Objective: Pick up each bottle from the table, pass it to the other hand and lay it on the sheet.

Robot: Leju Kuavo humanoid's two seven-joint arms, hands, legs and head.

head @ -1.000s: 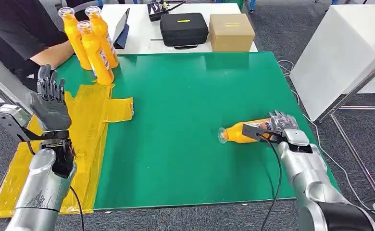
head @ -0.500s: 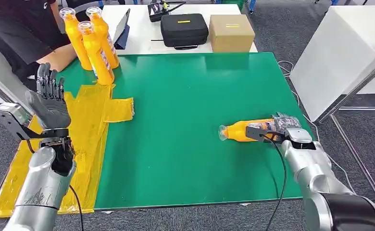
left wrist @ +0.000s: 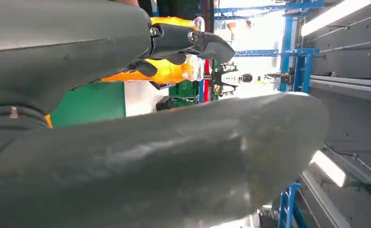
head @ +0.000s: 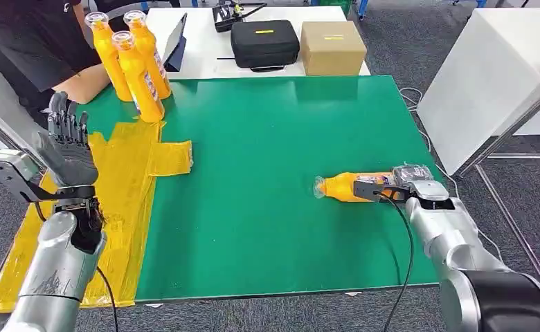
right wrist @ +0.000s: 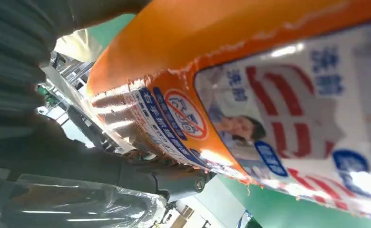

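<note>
Orange bottle [head: 354,187] lies on its side on the green table [head: 267,152], right side, cap pointing left. Right hand [head: 402,181] wraps its body, fingers curled round the label. Left hand [head: 70,149] is raised over the yellow sheet [head: 132,173], fingers spread, holding nothing. Judgement: firm up grasp mid-body, lift level, carry left for handover.

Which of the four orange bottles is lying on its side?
The orange bottle near the table's right edge, held by the right robot hand. The other three bottles stand upright together at the far left corner.
</note>
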